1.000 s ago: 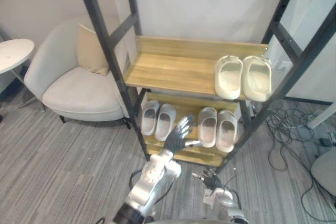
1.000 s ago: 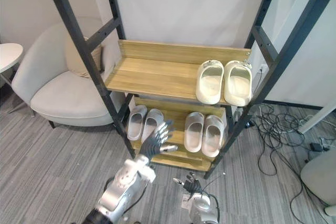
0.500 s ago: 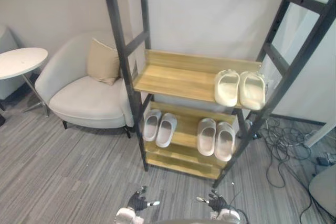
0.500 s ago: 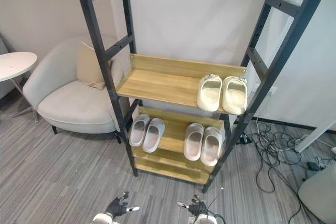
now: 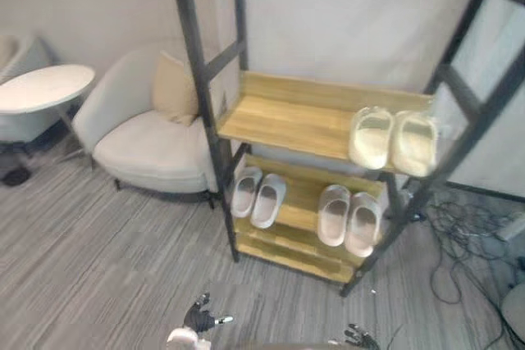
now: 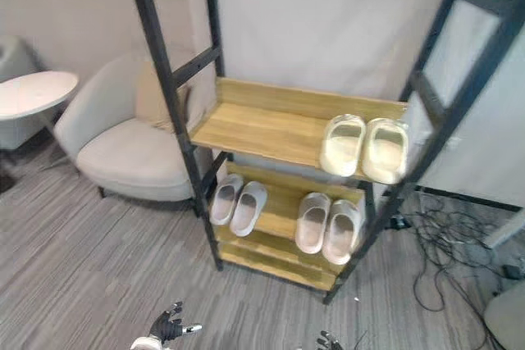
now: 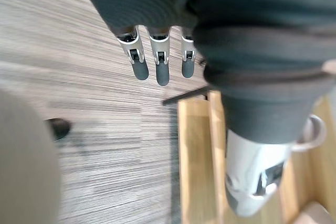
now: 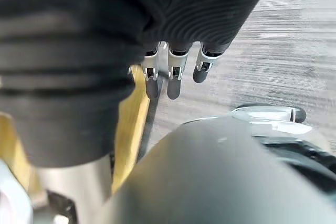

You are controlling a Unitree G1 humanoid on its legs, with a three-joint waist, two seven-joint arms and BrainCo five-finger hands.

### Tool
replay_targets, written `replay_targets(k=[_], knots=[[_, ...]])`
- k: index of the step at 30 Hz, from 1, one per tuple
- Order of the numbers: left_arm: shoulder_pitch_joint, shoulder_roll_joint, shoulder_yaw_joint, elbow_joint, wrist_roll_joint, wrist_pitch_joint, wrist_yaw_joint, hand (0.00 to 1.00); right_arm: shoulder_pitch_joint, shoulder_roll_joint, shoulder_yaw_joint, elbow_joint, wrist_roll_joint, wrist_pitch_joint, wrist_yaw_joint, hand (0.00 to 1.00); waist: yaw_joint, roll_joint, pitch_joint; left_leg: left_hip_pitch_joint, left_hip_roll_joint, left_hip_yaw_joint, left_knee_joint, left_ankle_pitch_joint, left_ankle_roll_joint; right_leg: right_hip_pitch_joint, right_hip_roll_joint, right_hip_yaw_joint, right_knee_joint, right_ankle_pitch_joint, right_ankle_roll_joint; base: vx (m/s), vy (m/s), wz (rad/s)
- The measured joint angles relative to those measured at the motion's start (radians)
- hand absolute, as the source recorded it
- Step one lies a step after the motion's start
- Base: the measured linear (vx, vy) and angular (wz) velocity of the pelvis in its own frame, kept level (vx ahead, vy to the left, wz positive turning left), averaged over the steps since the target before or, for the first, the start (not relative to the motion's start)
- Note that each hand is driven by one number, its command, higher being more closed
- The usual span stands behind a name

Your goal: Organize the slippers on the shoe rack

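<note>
The shoe rack (image 5: 289, 117) has a black frame and three wooden shelves. A cream pair of slippers (image 5: 392, 138) sits at the right end of the upper shelf. On the middle shelf stand a pale grey pair (image 5: 257, 196) at the left and a second pale pair (image 5: 350, 217) at the right. My left hand (image 5: 199, 320) hangs low over the carpet in front of the rack, its fingers (image 7: 156, 66) straight and holding nothing. My right hand (image 5: 358, 338) is low too, to the right, with straight fingers (image 8: 173, 77) and nothing in it.
A light armchair (image 5: 152, 141) with a beige cushion (image 5: 174, 88) stands left of the rack. A round white side table (image 5: 41, 88) is further left. Loose cables (image 5: 467, 235) lie on the carpet to the right of the rack.
My left hand, raised by the middle shelf a second ago, has dropped to the view's bottom edge. The camera has pulled back and shifted. The slippers have not moved.
</note>
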Motion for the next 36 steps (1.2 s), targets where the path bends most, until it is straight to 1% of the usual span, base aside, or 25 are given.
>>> replay_targets(k=[1,3,6,7,8,9,10,11,12,13,14,15,16,17,19,20,23,25,26,27,28,30,34,35,36], knots=[[0.000,-0.007,0.001,0.000,-0.001,0.000,0.001,0.00,-0.007,-0.007,-0.001,-0.001,0.000,-0.002,-0.002,0.00,0.003,0.012,0.007,-0.001,0.006,-0.035,-0.012,0.014,-0.007,0.020,0.006,-0.038,-0.024,-0.001,0.003,0.02,-0.119,0.70],[-0.001,-0.012,0.000,0.000,-0.001,0.000,0.002,0.00,-0.005,-0.007,-0.007,-0.003,-0.001,-0.006,-0.009,0.00,0.001,0.021,0.008,-0.018,0.013,-0.090,-0.021,0.026,-0.019,0.052,0.020,-0.100,-0.067,0.007,-0.009,0.05,-0.103,0.85],[-0.017,-0.012,-0.006,-0.003,-0.009,0.002,0.003,0.00,-0.042,-0.003,-0.012,-0.004,0.000,-0.010,-0.025,0.00,0.003,0.028,0.026,-0.106,0.029,-0.149,0.009,0.054,-0.036,0.060,0.059,-0.171,-0.126,0.045,-0.039,0.09,-0.104,0.81],[-0.025,-0.011,-0.006,-0.009,-0.011,0.003,0.003,0.00,-0.051,-0.002,-0.021,-0.004,0.003,-0.011,-0.030,0.00,0.003,0.023,0.041,-0.132,0.030,-0.138,0.023,0.068,-0.034,0.059,0.066,-0.189,-0.142,0.055,-0.044,0.01,-0.059,0.97],[-0.034,-0.009,-0.022,-0.038,-0.017,0.004,0.004,0.00,-0.081,0.013,-0.036,-0.004,0.007,-0.013,-0.038,0.00,0.003,0.015,0.060,-0.178,0.033,-0.078,0.040,0.113,-0.011,0.048,0.073,-0.200,-0.153,0.072,-0.063,-0.04,-0.018,1.05],[-0.041,-0.009,-0.037,-0.059,-0.020,0.004,0.006,0.00,-0.096,0.029,-0.042,-0.007,0.007,-0.015,-0.046,0.00,-0.003,0.017,0.067,-0.202,0.043,0.011,0.024,0.149,0.021,0.031,0.075,-0.211,-0.158,0.097,-0.100,-0.05,0.030,1.01],[-0.049,-0.011,-0.046,-0.071,-0.020,0.002,0.004,0.00,-0.107,0.037,-0.043,-0.009,0.007,-0.020,-0.052,0.00,-0.003,0.018,0.072,-0.219,0.058,0.103,0.064,0.105,0.037,0.025,0.075,-0.214,-0.160,0.106,-0.110,0.00,0.122,0.75],[-0.052,-0.015,-0.045,-0.069,-0.020,0.004,0.002,0.00,-0.122,0.049,-0.049,-0.011,0.007,-0.025,-0.058,0.00,0.001,0.019,0.080,-0.248,0.095,0.270,0.245,-0.027,0.088,0.031,0.076,-0.229,-0.155,0.100,-0.103,0.03,0.123,0.52],[-0.053,-0.017,-0.045,-0.062,-0.019,0.005,0.003,0.00,-0.121,0.049,-0.055,-0.034,0.007,-0.027,-0.060,0.00,0.000,0.033,0.091,-0.258,0.136,0.371,0.365,-0.087,0.111,0.043,0.081,-0.257,-0.133,0.095,-0.096,0.05,0.087,0.58],[-0.057,-0.020,-0.045,-0.062,-0.019,0.005,0.003,0.00,-0.117,0.054,-0.061,-0.045,0.007,-0.027,-0.060,0.00,-0.005,0.046,0.096,-0.266,0.149,0.410,0.396,-0.087,0.114,0.045,0.086,-0.270,-0.104,0.090,-0.090,-0.01,0.031,0.81],[-0.058,-0.021,-0.052,-0.063,-0.019,0.003,0.004,0.00,-0.105,0.067,-0.075,-0.045,0.007,-0.026,-0.061,0.00,-0.016,0.046,0.095,-0.263,0.133,0.417,0.389,-0.082,0.119,0.042,0.081,-0.275,-0.082,0.072,-0.074,-0.07,0.072,0.90],[-0.053,-0.020,-0.068,-0.061,-0.018,0.003,0.005,0.00,-0.089,0.072,-0.078,-0.045,0.007,-0.026,-0.061,0.00,-0.019,0.042,0.085,-0.232,0.085,0.382,0.295,-0.082,0.117,0.047,0.061,-0.276,-0.096,0.046,-0.073,-0.06,0.125,0.94],[-0.056,-0.013,-0.073,-0.057,-0.018,0.003,0.004,0.00,-0.082,0.079,-0.079,-0.039,0.006,-0.025,-0.061,0.00,-0.024,0.002,0.069,-0.202,0.024,0.365,0.187,-0.060,0.115,0.050,0.028,-0.279,-0.113,0.012,-0.045,-0.04,0.143,0.84],[-0.067,-0.016,-0.065,-0.040,-0.018,0.006,0.005,0.00,-0.087,0.078,-0.087,-0.030,0.006,-0.021,-0.061,0.00,-0.030,0.002,0.077,-0.193,0.010,0.376,0.154,-0.047,0.119,0.042,-0.003,-0.310,-0.106,0.019,-0.031,-0.05,0.139,0.68],[-0.066,-0.016,-0.064,-0.025,-0.017,0.011,0.004,0.00,-0.100,0.089,-0.106,-0.024,0.008,-0.015,-0.065,0.00,-0.033,0.012,0.092,-0.200,-0.018,0.350,0.155,-0.026,0.143,0.039,-0.017,-0.323,-0.071,-0.003,-0.019,-0.12,0.127,0.51],[-0.068,-0.014,-0.065,-0.014,-0.016,0.017,0.004,0.00,-0.107,0.091,-0.109,-0.018,0.007,-0.013,-0.066,0.00,-0.036,0.012,0.095,-0.201,-0.027,0.347,0.159,-0.031,0.146,0.041,-0.031,-0.331,-0.059,-0.009,-0.011,-0.09,0.120,0.38],[-0.076,-0.008,-0.048,-0.001,0.002,0.022,0.004,0.00,-0.124,0.101,-0.107,0.008,-0.003,0.000,-0.066,0.00,-0.022,0.006,0.098,-0.207,-0.051,0.337,0.205,-0.064,0.170,0.046,-0.056,-0.326,-0.014,-0.033,0.010,-0.04,0.126,0.23],[-0.077,-0.008,-0.033,0.016,0.012,0.024,0.005,0.00,-0.126,0.108,-0.107,0.006,-0.003,0.001,-0.066,0.00,-0.034,0.000,0.095,-0.201,-0.089,0.299,0.207,-0.073,0.179,0.054,-0.068,-0.303,0.012,-0.060,-0.001,0.02,0.117,0.51],[-0.079,-0.011,-0.032,0.021,0.015,0.025,0.006,0.00,-0.126,0.107,-0.108,0.006,-0.003,0.002,-0.066,0.00,-0.037,-0.001,0.095,-0.192,-0.105,0.278,0.190,-0.071,0.177,0.044,-0.059,-0.252,0.032,-0.073,-0.026,0.04,0.093,0.67],[-0.078,-0.011,-0.031,0.023,0.019,0.025,0.014,0.00,-0.129,0.106,-0.108,0.006,-0.002,0.002,-0.066,0.00,-0.037,0.001,0.097,-0.170,-0.121,0.252,0.154,-0.060,0.168,0.023,-0.028,-0.169,0.051,-0.079,-0.037,0.04,0.077,0.66],[-0.078,-0.011,-0.026,0.030,0.019,0.026,0.018,0.00,-0.130,0.106,-0.107,0.006,-0.001,0.001,-0.066,0.00,-0.037,0.005,0.097,-0.146,-0.127,0.230,0.118,-0.049,0.152,0.005,0.009,-0.104,0.056,-0.079,-0.035,0.04,0.047,0.58],[-0.075,-0.009,-0.024,0.035,0.018,0.026,0.021,0.00,-0.129,0.103,-0.107,0.004,0.001,0.000,-0.066,0.00,-0.037,0.014,0.095,-0.114,-0.129,0.194,0.067,-0.037,0.133,-0.022,0.069,-0.046,0.054,-0.077,-0.037,0.05,0.025,0.57],[-0.071,-0.012,-0.022,0.041,0.014,0.026,0.022,0.00,-0.120,0.105,-0.108,0.005,0.011,-0.001,-0.067,0.00,-0.035,0.016,0.087,-0.095,-0.144,0.173,0.031,-0.036,0.131,-0.036,0.090,-0.047,-0.012,-0.049,-0.050,0.04,-0.010,0.79],[-0.067,-0.013,-0.022,0.040,0.005,0.025,0.022,0.00,-0.119,0.105,-0.108,0.006,0.017,-0.001,-0.066,0.00,-0.035,0.019,0.082,-0.100,-0.151,0.164,0.043,-0.040,0.136,-0.024,0.095,-0.047,-0.036,-0.031,-0.058,0.15,-0.047,0.71],[-0.070,-0.019,-0.022,0.039,-0.001,0.025,0.022,0.00,-0.119,0.100,-0.108,0.007,0.017,-0.002,-0.066,0.00,-0.035,0.031,0.078,-0.123,-0.152,0.152,0.088,-0.059,0.155,-0.011,0.108,-0.048,-0.063,-0.021,-0.069,0.14,-0.036,0.64]])
